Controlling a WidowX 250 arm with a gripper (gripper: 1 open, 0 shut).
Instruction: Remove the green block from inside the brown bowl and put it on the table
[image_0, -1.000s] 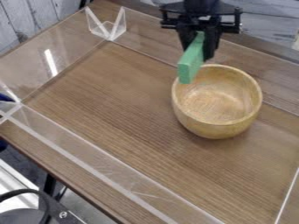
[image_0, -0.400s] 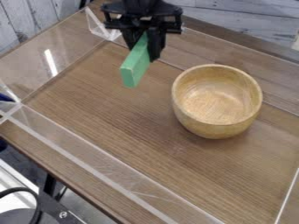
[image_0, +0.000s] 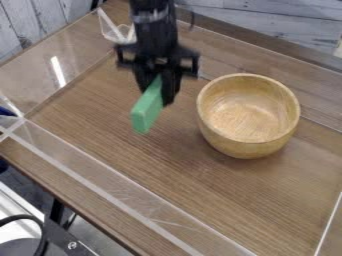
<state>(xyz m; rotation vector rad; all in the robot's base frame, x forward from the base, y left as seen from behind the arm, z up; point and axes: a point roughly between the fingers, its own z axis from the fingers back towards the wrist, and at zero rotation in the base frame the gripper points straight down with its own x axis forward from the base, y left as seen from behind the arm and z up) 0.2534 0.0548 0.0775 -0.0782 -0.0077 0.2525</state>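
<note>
The green block (image_0: 148, 107) hangs tilted from my gripper (image_0: 159, 80), whose fingers are shut on its upper end. Its lower end is close above the table (image_0: 94, 140), left of the brown bowl (image_0: 249, 115); whether it touches the wood I cannot tell. The bowl stands upright with nothing inside it. My arm comes down from the top of the view, pointing straight down.
Low clear acrylic walls (image_0: 80, 165) run around the tabletop. A clear acrylic corner piece (image_0: 120, 28) stands at the back left. Open wood surface lies in front of and left of the block.
My gripper carried the green block from above the bowl's rim leftward, then lowered it toward the table beside the bowl. The bowl has not moved.
</note>
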